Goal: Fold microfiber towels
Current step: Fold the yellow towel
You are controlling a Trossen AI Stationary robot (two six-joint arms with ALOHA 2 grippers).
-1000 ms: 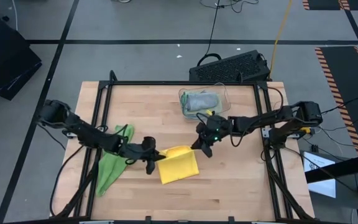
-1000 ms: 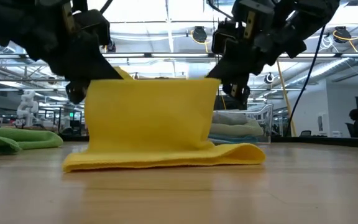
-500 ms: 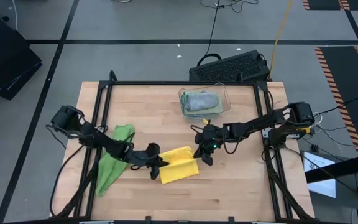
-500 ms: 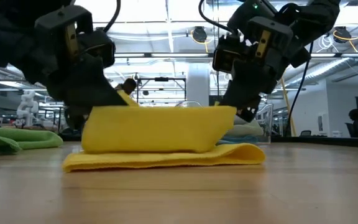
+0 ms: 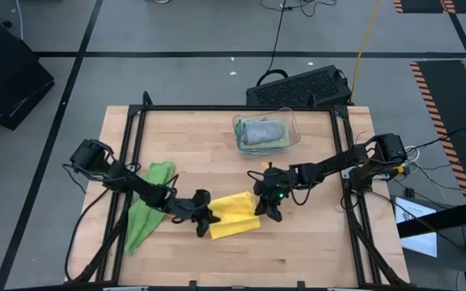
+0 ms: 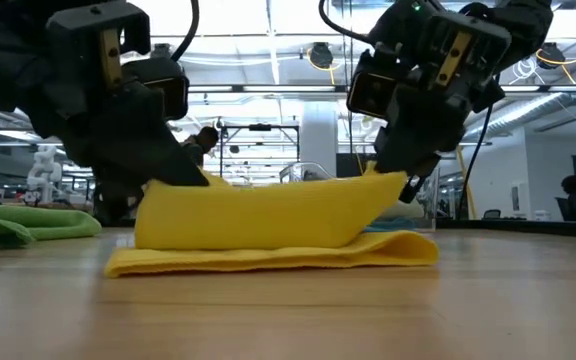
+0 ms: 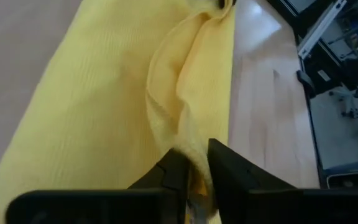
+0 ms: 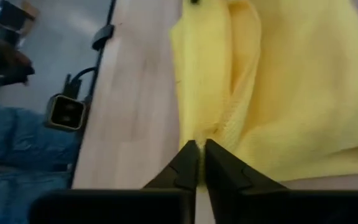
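A yellow microfiber towel (image 5: 233, 215) lies near the table's middle, doubled over, with its lower layer (image 6: 268, 258) flat on the wood. My left gripper (image 5: 205, 221) is shut on the towel's left end and my right gripper (image 5: 270, 212) on its right end, each on the upper layer. A bright green towel (image 5: 147, 212) lies crumpled to the left, under my left arm. At the far middle, grey towels sit in a clear bin (image 5: 266, 133). My left gripper pinches a bunched ridge of the upper layer at the towel's left end (image 7: 186, 140) between its two fingers. The fingers slant down from the table's left. The cloth sags low between the two grippers over the lower layer. My right gripper pinches the upper layer's gathered edge at the towel's right end (image 8: 215, 133) between its fingertips. It slants down from the table's right. That corner (image 6: 388, 184) stands a little above the lower layer.
The green towel (image 6: 26, 224) shows at the left in the low view, the bin (image 6: 410, 204) behind the yellow towel. A dark metal frame (image 5: 233, 107) rims the table. Bare wood lies along the near edge.
Both grippers have gone down and toward the near edge, keeping hold of the yellow towel. Its raised flap, which stood tall a second ago, has sunk and folded over the lower layer, which has stayed in place.
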